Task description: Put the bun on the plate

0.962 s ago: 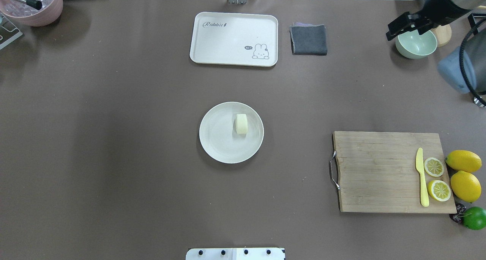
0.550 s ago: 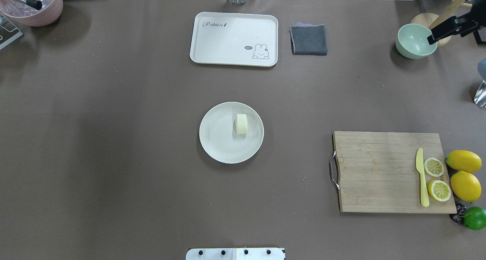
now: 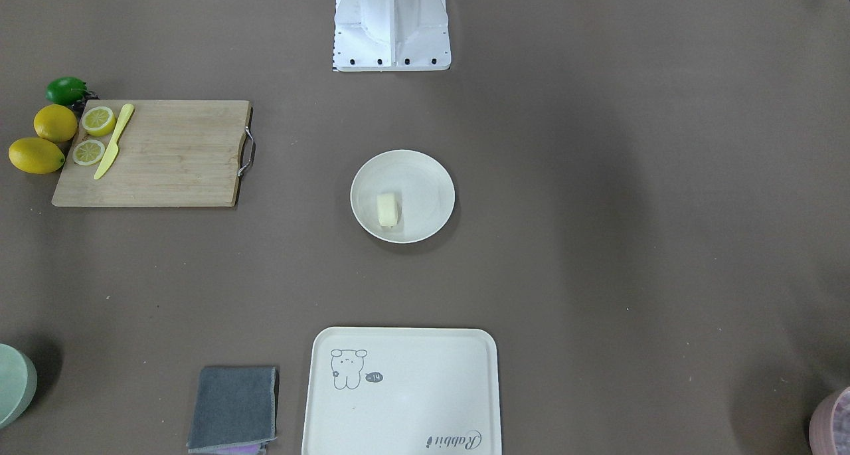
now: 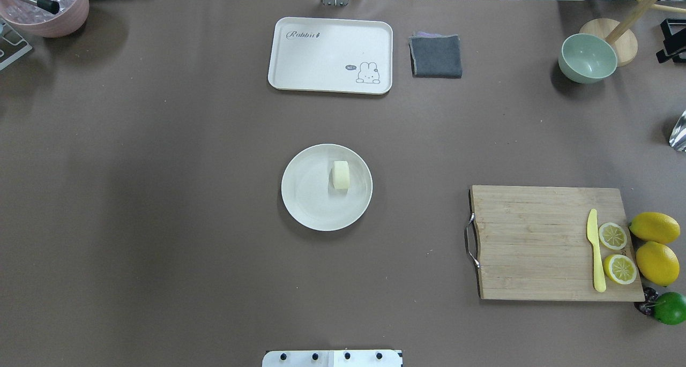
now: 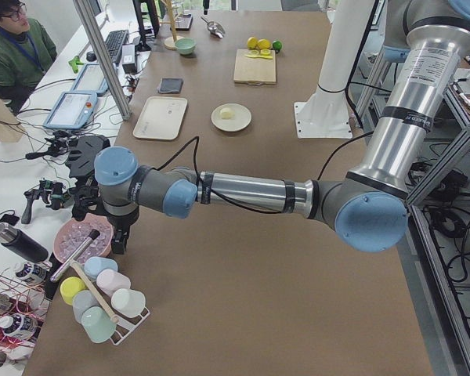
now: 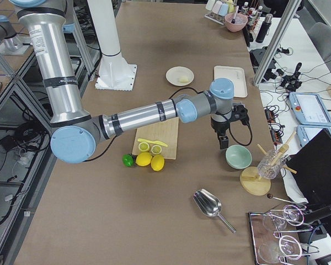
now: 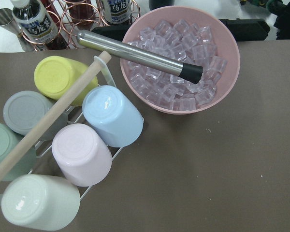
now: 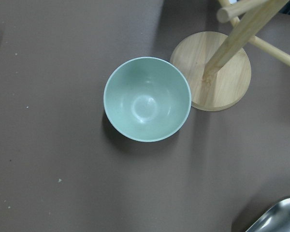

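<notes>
The pale cream bun (image 4: pixel 341 174) lies on the round off-white plate (image 4: pixel 308 195) at the table's middle, right of the plate's centre. The front-facing view shows the same bun (image 3: pixel 388 210) and plate (image 3: pixel 425 189) with nothing touching them. Neither gripper appears in the overhead view. My right gripper (image 6: pixel 224 144) hangs beside the green bowl (image 6: pixel 238 157), far from the plate; it is open. My left gripper (image 5: pixel 119 239) hangs by the pink ice bowl (image 5: pixel 78 236); it is open too.
A cream tray (image 4: pixel 330 55) and a grey cloth (image 4: pixel 435 55) lie beyond the plate. A cutting board (image 4: pixel 536 244) with a knife and lemon slices lies to the right, lemons and a lime beside it. A cup rack (image 7: pixel 63 145) stands next to the ice bowl.
My right arm has drawn back from over the green bowl and left the overhead view at the right edge. The bun and plate have not moved.
</notes>
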You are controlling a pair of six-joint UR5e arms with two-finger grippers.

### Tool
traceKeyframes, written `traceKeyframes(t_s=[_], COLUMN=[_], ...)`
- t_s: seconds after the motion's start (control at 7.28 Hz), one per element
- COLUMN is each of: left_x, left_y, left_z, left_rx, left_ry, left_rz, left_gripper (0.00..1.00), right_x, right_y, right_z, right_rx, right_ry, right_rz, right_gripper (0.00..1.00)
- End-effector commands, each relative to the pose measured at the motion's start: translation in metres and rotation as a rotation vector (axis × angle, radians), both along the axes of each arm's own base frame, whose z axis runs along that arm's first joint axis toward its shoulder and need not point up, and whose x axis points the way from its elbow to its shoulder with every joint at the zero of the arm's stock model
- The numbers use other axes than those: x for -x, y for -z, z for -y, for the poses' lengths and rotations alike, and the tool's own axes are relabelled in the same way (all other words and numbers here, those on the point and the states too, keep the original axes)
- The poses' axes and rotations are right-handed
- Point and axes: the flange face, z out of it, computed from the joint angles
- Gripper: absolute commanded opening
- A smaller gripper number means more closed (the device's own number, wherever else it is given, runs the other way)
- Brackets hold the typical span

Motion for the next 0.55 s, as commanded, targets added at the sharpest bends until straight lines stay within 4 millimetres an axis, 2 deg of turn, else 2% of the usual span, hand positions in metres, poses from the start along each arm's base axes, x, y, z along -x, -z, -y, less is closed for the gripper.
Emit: traceKeyframes(t_s=[0.0, 0.27, 0.41], left_x=[0.001, 0.0, -0.001], left_y=[0.008, 0.02, 0.019], left_z=[0.004, -0.003, -0.002], left_rx=[0.007, -0.013, 0.022], left_ry=[0.001, 0.003, 0.033], left_rz=[-0.002, 0.0, -0.012], left_gripper=[0.98, 0.98, 0.98], right_x=[-0.01, -0.011, -0.011], right_y=[-0.011, -0.011, -0.011], right_z=[0.015, 0.016, 0.016], right_rx=[0.03, 0.031, 0.033], right_ry=[-0.022, -0.026, -0.024], right_rz=[0.001, 0.002, 0.006], right_gripper=[1.0, 1.0, 1.0])
